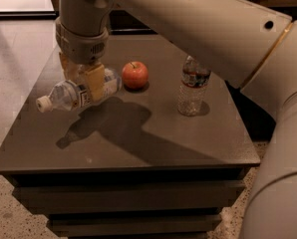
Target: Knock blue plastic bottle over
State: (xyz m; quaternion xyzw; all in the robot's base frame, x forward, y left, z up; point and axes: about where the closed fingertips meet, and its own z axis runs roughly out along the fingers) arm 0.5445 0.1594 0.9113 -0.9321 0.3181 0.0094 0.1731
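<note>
Toward the left edge of the table [208, 138], the blue plastic bottle [64, 94] is held sideways above the surface, white cap pointing left. The gripper [83, 82] sits over its midsection; it is gripping the bottle. A red apple [135, 74] sits just beside the bottle's base, and a ribbed water bottle [192, 86] stands upright farther right.
</note>
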